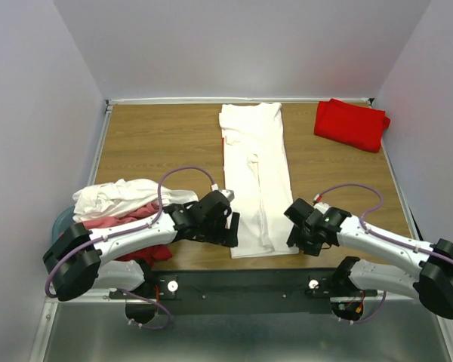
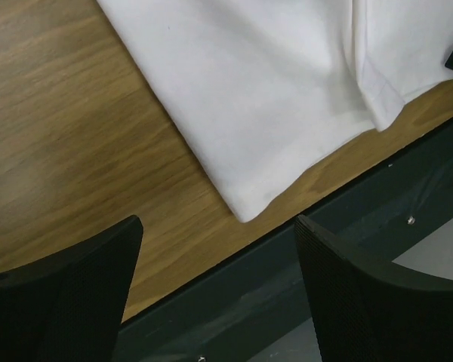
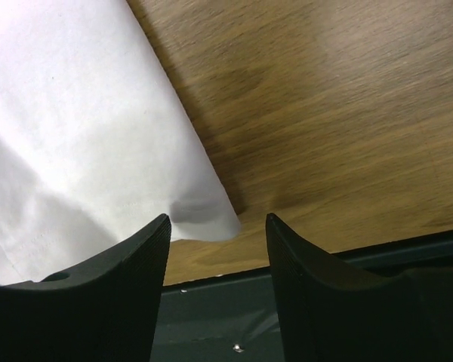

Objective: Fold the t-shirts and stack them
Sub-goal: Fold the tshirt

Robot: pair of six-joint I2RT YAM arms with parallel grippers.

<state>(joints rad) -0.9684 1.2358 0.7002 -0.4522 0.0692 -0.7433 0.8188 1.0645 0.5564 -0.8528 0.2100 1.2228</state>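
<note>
Wood-grain surface, pale walls on three sides, black rail along the near edge.

Nearest in: both arms sit at the near end of the white t-shirt, one per corner. That looks like the set-up for the next fold, lifting the near end and carrying it toward the far end.

Left gripper: jaws wide apart, nothing in them. It hangs over the near-left corner of the shirt, which shows between the fingers in the wrist view, apart from both.

Right gripper: jaws narrower than the left but with a clear gap, nothing pinched yet. The near-right corner lies right at the gap, slightly puckered. I can't tell if the fingertips touch cloth.

The shirt is already folded lengthwise into a long strip running near to far down the middle of the surface. Its near end lies close to the rail, so both arms reach it easily. Judgement: long folds done, cross fold pending.

Left of it, an unfolded pile of white and pink-red shirts is heaped over a pale blue tub, probably waiting their turn.

Far right corner: a folded red t-shirt lies well apart from the white one, likely the start of the stack.

Writing: none readable in any view. No print shows on the white shirt.
</note>
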